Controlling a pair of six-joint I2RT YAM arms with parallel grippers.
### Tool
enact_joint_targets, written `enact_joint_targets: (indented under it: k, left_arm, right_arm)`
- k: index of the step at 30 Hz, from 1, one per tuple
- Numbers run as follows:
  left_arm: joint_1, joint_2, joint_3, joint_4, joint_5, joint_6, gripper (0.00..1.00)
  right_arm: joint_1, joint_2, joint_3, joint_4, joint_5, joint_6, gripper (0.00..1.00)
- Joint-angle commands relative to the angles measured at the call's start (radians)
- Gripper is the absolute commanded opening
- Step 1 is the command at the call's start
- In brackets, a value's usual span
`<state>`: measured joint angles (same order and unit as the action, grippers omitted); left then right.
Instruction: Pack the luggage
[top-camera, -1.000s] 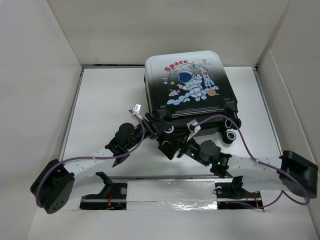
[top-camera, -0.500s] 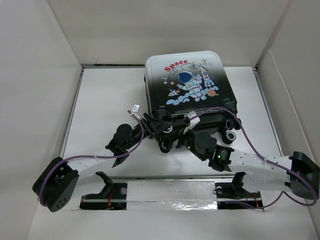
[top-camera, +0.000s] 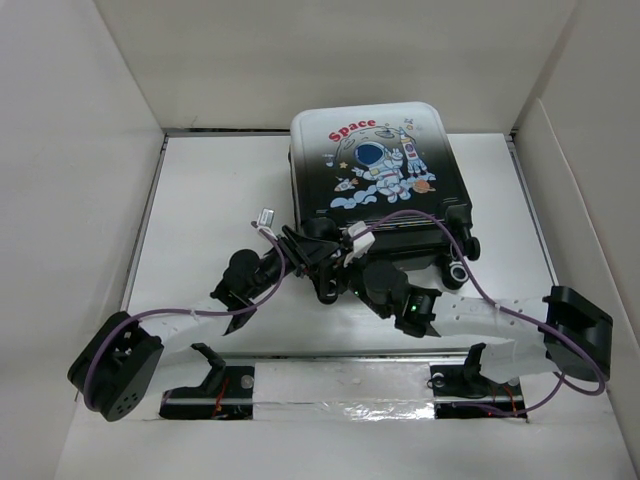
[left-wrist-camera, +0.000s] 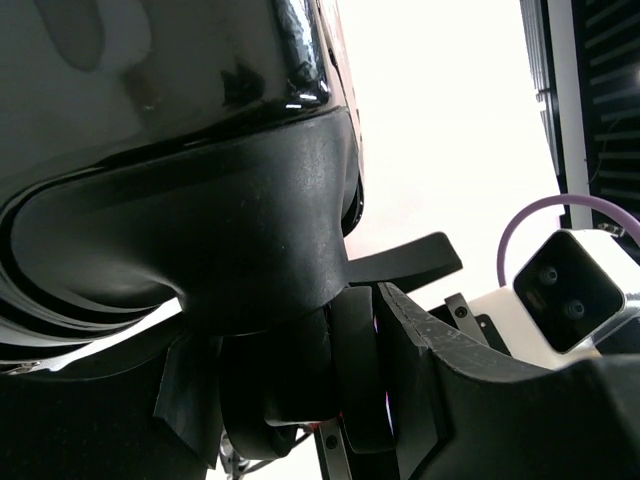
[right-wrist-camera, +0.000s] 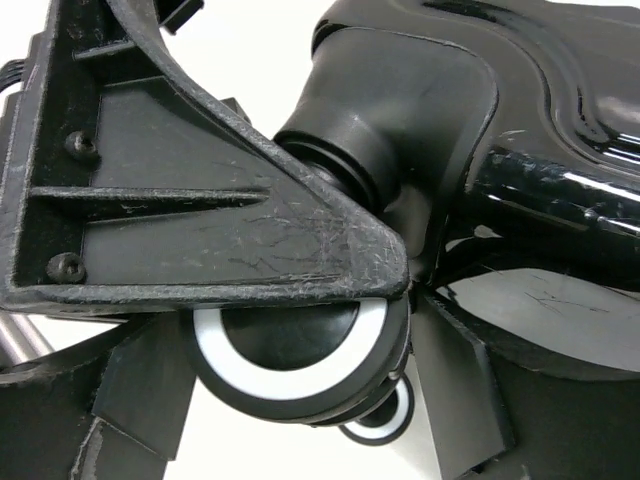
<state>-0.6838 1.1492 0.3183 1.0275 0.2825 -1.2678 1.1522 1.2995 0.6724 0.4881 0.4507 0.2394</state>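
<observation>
Overhead view of a white table (top-camera: 210, 200) boxed in by white walls (top-camera: 330, 60), with two black robot arms reaching in from the near edge. A small hard-shell suitcase (top-camera: 370, 165) lies flat and closed at the far middle of the table, nearer the right side. Its printed face is up (a cartoon astronaut under the red word "Space", the shell fading from white at the far end to black at the near end). Its wheels point toward the arms. Both grippers meet at the suitcase's near-left corner, and looping purple cables (top-camera: 440, 225) trail back along each arm. The left gripper (top-camera: 316, 254) comes in from the left and is closed partway onto the corner wheel (left-wrist-camera: 285, 390). In the left wrist view the black caster fills the gap under its moulded housing, with a finger (left-wrist-camera: 420, 360) pressed against its side. The right gripper (top-camera: 338, 278) reaches across from the right, just beside the left one. Its jaws stand wide apart. In the right wrist view a scratched black finger (right-wrist-camera: 180, 200) crosses over a white-rimmed wheel (right-wrist-camera: 290, 365) that sits between the jaws, though I cannot tell whether they press on it. Another wheel (top-camera: 455, 270) shows at the near-right corner, untouched.
</observation>
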Motion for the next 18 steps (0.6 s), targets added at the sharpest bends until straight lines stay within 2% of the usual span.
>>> enact_joint_targets:
  k: [1, 2, 4, 7, 8, 9, 10, 11, 12, 13, 14, 17, 18]
  left_arm:
    - [-0.023, -0.055, 0.001, 0.174, 0.141, 0.001, 0.00]
    - [-0.023, -0.059, -0.004, 0.172, 0.144, -0.004, 0.00]
    - [-0.023, -0.059, -0.010, 0.172, 0.149, -0.005, 0.00]
    - [-0.023, -0.062, -0.016, 0.158, 0.150, -0.001, 0.00]
    - [-0.023, -0.063, -0.018, 0.154, 0.150, 0.004, 0.00]
    - [-0.023, -0.066, -0.018, 0.137, 0.153, 0.011, 0.00]
    - [-0.011, -0.069, -0.018, 0.126, 0.155, 0.018, 0.01]
    - [-0.011, -0.081, -0.016, 0.108, 0.153, 0.025, 0.07]
    - [-0.002, -0.091, -0.016, 0.056, 0.150, 0.036, 0.26]
    - [0.010, -0.104, -0.007, 0.018, 0.147, 0.069, 0.37]
    - [0.019, -0.136, -0.001, -0.069, 0.133, 0.090, 0.56]
    - [0.059, -0.233, 0.028, -0.238, 0.063, 0.198, 0.71]
    - [0.069, -0.259, 0.040, -0.365, 0.038, 0.232, 0.78]
  right_arm:
    - [-0.011, 0.026, 0.047, 0.208, 0.075, -0.043, 0.81]
    - [-0.011, 0.030, 0.044, 0.228, 0.082, -0.046, 0.81]
    - [-0.011, 0.040, 0.046, 0.263, 0.083, -0.066, 0.75]
    - [-0.011, 0.046, 0.050, 0.288, 0.082, -0.083, 0.60]
    - [-0.011, 0.049, 0.055, 0.293, 0.080, -0.086, 0.52]
    - [-0.011, 0.047, 0.055, 0.291, 0.082, -0.087, 0.33]
    - [-0.011, 0.046, 0.053, 0.293, 0.082, -0.088, 0.29]
    - [-0.011, 0.044, 0.049, 0.293, 0.082, -0.089, 0.26]
    - [-0.011, 0.040, 0.049, 0.287, 0.082, -0.088, 0.21]
    - [-0.011, 0.038, 0.046, 0.280, 0.082, -0.081, 0.18]
    - [-0.011, 0.038, 0.043, 0.273, 0.080, -0.080, 0.16]
    - [-0.011, 0.037, 0.044, 0.256, 0.075, -0.065, 0.14]
    - [-0.011, 0.037, 0.042, 0.254, 0.068, -0.063, 0.13]
